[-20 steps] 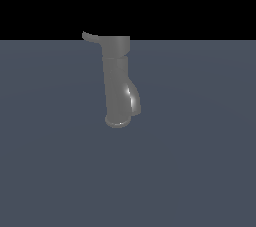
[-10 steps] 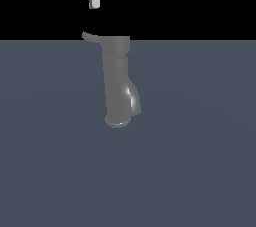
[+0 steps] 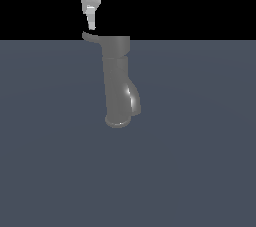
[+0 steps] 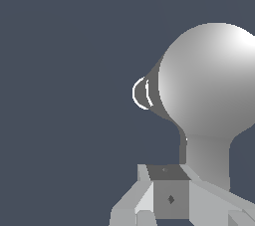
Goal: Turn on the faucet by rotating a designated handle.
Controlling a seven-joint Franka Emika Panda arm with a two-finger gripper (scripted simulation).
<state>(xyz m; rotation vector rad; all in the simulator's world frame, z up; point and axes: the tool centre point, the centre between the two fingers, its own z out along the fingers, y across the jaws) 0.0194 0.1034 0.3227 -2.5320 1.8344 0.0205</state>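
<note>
The faucet (image 3: 118,83) is a dull grey upright column with a flared base and a short shiny spout (image 3: 134,100) low on the exterior view's right side. Its handle (image 3: 90,36) is a thin curved lever sticking out from the wider top cap toward the exterior view's left. My gripper (image 3: 91,25) hangs just above the handle's tip, fingers together and holding nothing; a small gap seems to remain. In the wrist view the round cap (image 4: 209,78) fills the right part of the frame, the handle (image 4: 206,160) runs toward my gripper (image 4: 169,192), and the spout's rim (image 4: 141,93) peeks past the cap.
The faucet stands on a plain dark blue-grey floor (image 3: 200,161) that spreads out on all sides. Behind it the background is black. No other object shows.
My gripper has come down from the upper edge of the exterior view to just above the handle's tip. The faucet and its handle have not moved.
</note>
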